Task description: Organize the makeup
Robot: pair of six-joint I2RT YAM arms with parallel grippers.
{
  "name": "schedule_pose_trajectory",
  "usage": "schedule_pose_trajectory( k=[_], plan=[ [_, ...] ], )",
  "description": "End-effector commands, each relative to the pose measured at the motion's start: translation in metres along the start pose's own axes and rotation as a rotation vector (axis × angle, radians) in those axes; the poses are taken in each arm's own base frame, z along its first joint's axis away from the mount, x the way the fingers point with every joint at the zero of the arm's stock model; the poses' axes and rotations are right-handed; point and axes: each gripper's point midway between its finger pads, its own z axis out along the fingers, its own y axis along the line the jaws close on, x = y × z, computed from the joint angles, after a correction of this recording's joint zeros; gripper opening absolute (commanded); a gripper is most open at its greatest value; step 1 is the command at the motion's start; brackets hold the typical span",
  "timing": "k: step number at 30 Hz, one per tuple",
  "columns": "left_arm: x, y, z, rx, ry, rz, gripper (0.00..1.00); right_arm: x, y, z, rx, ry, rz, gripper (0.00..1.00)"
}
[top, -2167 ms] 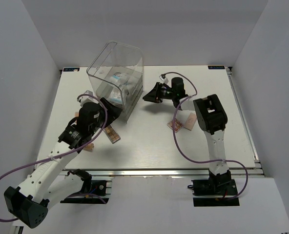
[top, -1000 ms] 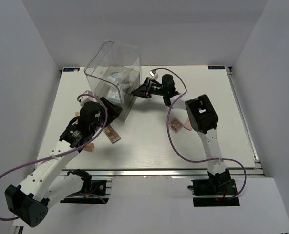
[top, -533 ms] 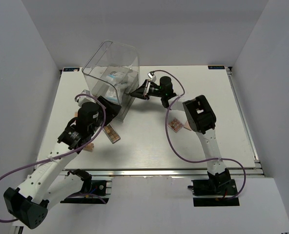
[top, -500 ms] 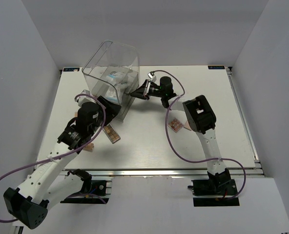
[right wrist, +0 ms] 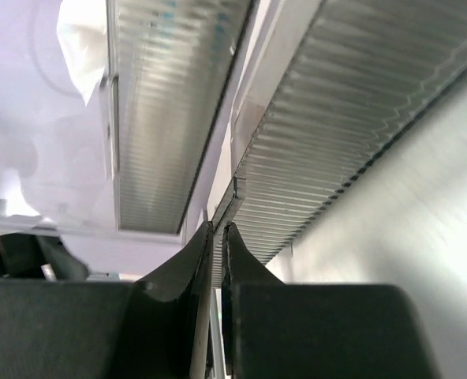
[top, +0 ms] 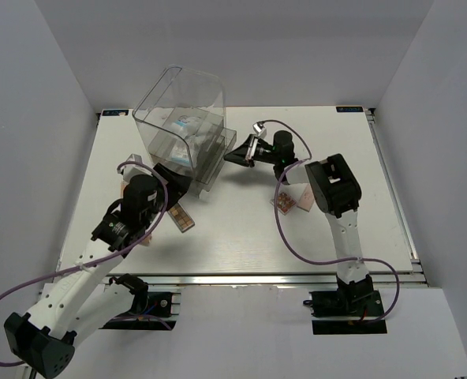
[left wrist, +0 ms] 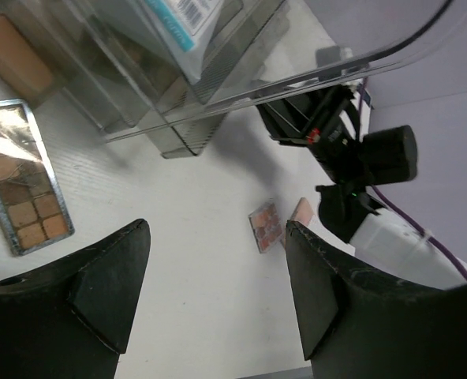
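Observation:
My right gripper (top: 231,155) is shut on the thin front lip of a clear ribbed drawer (top: 219,145), which sticks out of the clear plastic box (top: 178,99). In the right wrist view the jaws pinch that lip (right wrist: 218,230) below the drawer's ribbed floor (right wrist: 344,110). My left gripper (top: 178,180) hangs open and empty by the box's near corner, above a brown palette (top: 181,217). The left wrist view shows the open gripper (left wrist: 215,225), the brown palette (left wrist: 24,201) and a tan bottle (left wrist: 13,59). A white-and-blue packet (left wrist: 178,20) lies inside the box.
Two small pink palettes (top: 283,203) (top: 304,197) lie on the white table (top: 241,237) under the right arm. Another tan item (top: 144,240) lies near the left arm's wrist. Grey walls close in the table on three sides.
The right gripper closed on the drawer's front lip and drew it rightward, out of the box. The left arm drew back slightly towards the near edge, jaws still open.

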Motion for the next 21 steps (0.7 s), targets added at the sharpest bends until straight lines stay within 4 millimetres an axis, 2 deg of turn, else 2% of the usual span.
schedule_pose_trajectory(
  k=[1, 5, 10, 16, 19, 21],
  plan=[
    [0.002, 0.014, -0.002, -0.03, -0.018, -0.002, 0.79, -0.009, 0.024, -0.025, -0.048, -0.022, -0.125, 0.03],
    [0.014, 0.038, -0.001, -0.109, 0.014, 0.003, 0.79, -0.003, 0.02, -0.041, -0.03, -0.006, -0.143, 0.07],
    [0.028, 0.069, 0.002, -0.225, 0.044, 0.022, 0.79, -0.001, 0.02, -0.046, -0.011, 0.009, -0.176, 0.11],
    [0.046, 0.097, 0.008, -0.328, 0.112, 0.088, 0.79, -0.005, 0.02, -0.052, 0.004, 0.028, -0.213, 0.15],
    [0.057, 0.111, 0.013, -0.382, 0.155, 0.13, 0.8, -0.006, 0.02, -0.056, 0.012, 0.043, -0.237, 0.2],
    [0.062, 0.117, 0.018, -0.405, 0.176, 0.152, 0.81, -0.005, 0.021, -0.058, 0.016, 0.054, -0.25, 0.28]
  ],
)
